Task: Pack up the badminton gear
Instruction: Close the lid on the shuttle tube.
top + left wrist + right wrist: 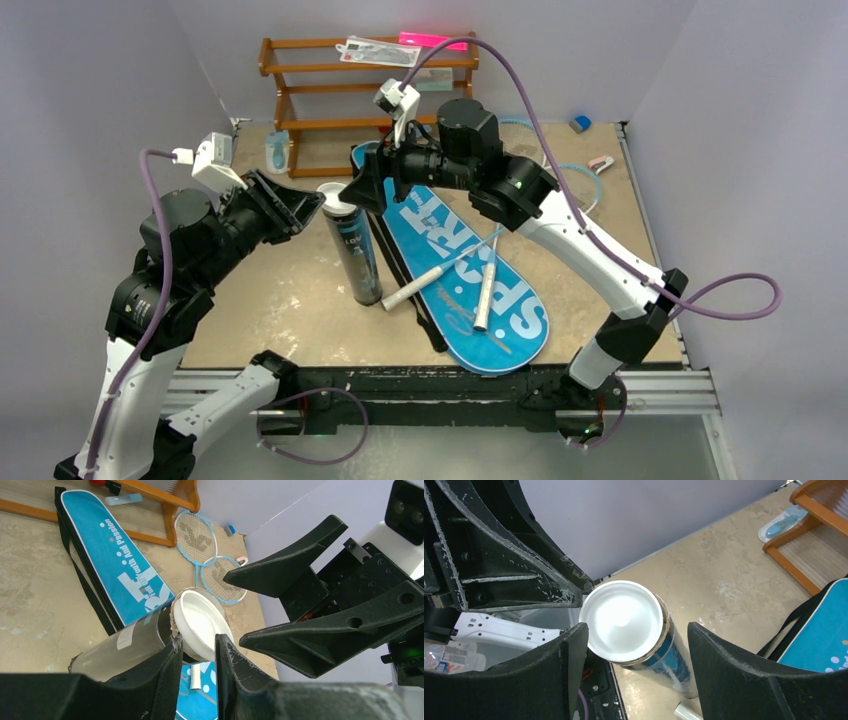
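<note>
Right gripper [636,630] of mine is spread wide and holds nothing, its fingers on either side of the white cap [621,620] that tops the black tube [355,255]. My left gripper [199,642] is drawn nearly together with only a slim gap, its tips at the cap's rim, and I cannot tell whether they pinch it. The tube stands upright on the table, just beside the blue bag [450,235], which lies flat with the white handles [484,290] of the two rackets [196,532] resting across it. What worries me most is how tall and narrow the tube is: a sideways nudge from either hand could topple it onto the handles or send it rolling. My two hands are also crowded close around one small target, so a careless closing move could knock them together. If I squeeze only the cap, I judge it might pop off instead of lifting the tube.
</note>
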Robot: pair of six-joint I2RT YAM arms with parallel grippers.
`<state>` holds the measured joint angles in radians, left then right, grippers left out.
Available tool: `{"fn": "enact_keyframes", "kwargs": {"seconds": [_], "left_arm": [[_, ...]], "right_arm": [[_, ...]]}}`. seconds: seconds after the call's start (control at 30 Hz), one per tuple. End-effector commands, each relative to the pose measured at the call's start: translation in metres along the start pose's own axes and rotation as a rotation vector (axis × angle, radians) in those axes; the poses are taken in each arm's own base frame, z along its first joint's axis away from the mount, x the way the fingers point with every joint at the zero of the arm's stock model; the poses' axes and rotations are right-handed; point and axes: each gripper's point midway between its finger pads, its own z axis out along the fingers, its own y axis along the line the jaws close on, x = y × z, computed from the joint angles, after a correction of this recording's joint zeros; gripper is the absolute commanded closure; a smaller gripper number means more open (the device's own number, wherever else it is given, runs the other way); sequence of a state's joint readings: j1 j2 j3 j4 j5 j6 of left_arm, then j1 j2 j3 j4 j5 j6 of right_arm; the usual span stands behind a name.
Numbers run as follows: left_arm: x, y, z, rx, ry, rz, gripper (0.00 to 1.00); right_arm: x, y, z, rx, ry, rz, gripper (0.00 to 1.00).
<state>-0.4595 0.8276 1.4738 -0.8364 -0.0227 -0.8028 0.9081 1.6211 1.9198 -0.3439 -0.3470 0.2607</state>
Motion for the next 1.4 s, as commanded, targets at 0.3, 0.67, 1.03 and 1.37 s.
{"fn": "enact_keyframes", "kwargs": {"seconds": [0.3,0.67,1.03,1.37], "left_arm": [[0.008,0.008,0.006,-0.022,0.025,0.027,0.81],[0.012,0.012,0.011,-0.032,0.037,0.045,0.81],[0.005,0.009,0.008,-0.032,0.018,0.066,0.80],[0.005,0.011,0.011,-0.042,0.022,0.081,0.79]], "right_arm": [[-0.004,0.010,0.005,-0.048,0.030,-0.002,0.23],[0.010,0.004,0.013,-0.041,0.083,0.015,0.27],[0.005,0.005,0.012,-0.036,0.066,0.041,0.30],[0.017,0.001,0.021,-0.039,0.104,0.070,0.37]]}}
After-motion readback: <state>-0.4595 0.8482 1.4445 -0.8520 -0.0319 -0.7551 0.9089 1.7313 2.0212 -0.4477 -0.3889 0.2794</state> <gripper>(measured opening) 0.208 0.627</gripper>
